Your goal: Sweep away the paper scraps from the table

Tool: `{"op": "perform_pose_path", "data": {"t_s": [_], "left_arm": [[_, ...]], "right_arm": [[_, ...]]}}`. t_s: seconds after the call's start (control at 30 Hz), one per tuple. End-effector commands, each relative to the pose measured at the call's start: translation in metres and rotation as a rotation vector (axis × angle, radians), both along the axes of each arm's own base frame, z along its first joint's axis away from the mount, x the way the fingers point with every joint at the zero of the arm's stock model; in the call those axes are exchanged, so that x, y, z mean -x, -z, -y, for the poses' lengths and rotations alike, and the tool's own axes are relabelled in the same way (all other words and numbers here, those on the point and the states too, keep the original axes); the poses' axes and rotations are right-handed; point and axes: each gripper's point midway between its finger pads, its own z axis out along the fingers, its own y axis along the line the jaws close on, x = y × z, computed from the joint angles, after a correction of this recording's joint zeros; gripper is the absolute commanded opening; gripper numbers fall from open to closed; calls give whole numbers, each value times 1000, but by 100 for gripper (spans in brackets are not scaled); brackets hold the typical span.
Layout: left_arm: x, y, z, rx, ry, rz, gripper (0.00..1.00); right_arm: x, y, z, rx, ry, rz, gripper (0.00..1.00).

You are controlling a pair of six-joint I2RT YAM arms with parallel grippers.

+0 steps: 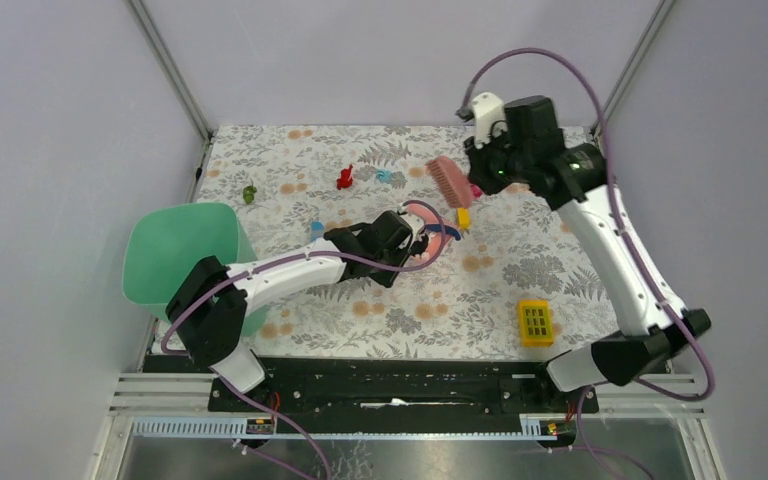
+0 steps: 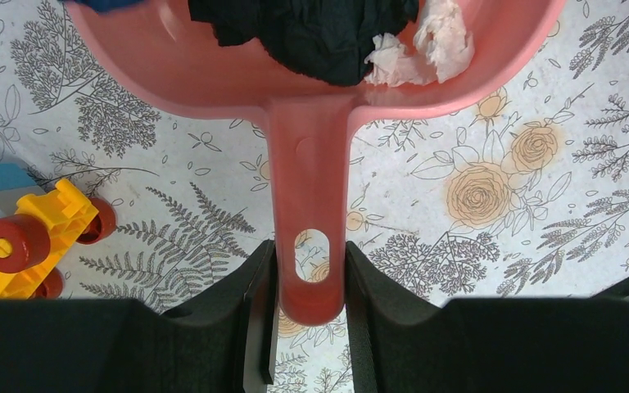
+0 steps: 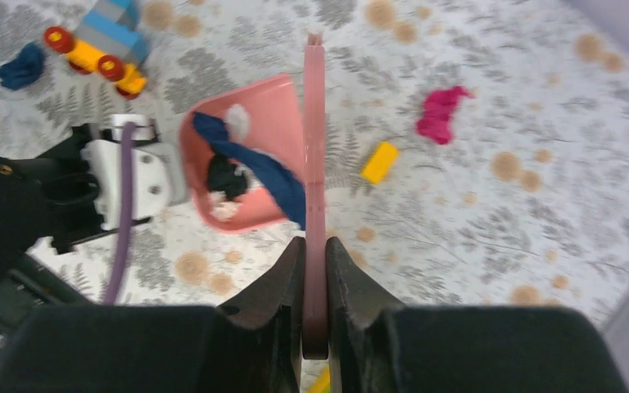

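Observation:
On the leaf-printed table (image 1: pixel 520 265), my left gripper (image 1: pixel 412 238) (image 2: pixel 311 266) is shut on the handle of the pink dustpan (image 1: pixel 428 212) (image 2: pixel 213 74). The pan holds navy, black and white paper scraps (image 3: pixel 254 168). Just above and right of the pan, my right gripper (image 1: pixel 475 172) (image 3: pixel 314 250) is shut on the pink brush (image 1: pixel 449 181) (image 3: pixel 314 147), which is lifted off the table. Loose scraps lie around: red (image 1: pixel 344 178), teal (image 1: pixel 384 175), green (image 1: pixel 249 193), magenta (image 3: pixel 441 115) and navy (image 3: pixel 20 67).
A green bin (image 1: pixel 185 255) stands at the table's left edge. A yellow block with a grid of holes (image 1: pixel 535 322) lies front right. A small yellow brick (image 1: pixel 463 217) sits beside the pan, and a toy car (image 2: pixel 24 241) sits left of it.

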Motion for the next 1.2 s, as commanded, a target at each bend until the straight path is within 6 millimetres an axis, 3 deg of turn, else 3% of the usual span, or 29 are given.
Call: {"op": "perform_pose_path", "data": {"t_s": [0.0,0.1,0.2,0.37,0.6,0.77,1.17], "left_arm": [[-15,-25,12,73,4,103,0],[-13,-27,12,69,-28,79,0],[-9,-36,10,74,-67,48,0],[-4,-68,0,68,-102,41,0],[5,-116,-31,12,-174,66,0],[16,-137,-60,-41,-252,69,0],[51,-178,-120,5,-496,76,0]], "right_arm": [[-3,-63,66,38,163,220,0],[0,-56,100,105,239,230,0],[7,-17,117,134,272,167,0],[14,55,128,168,306,98,0],[22,125,123,161,291,-7,0],[22,150,111,123,256,-59,0],[25,178,92,67,179,-143,0]]}}
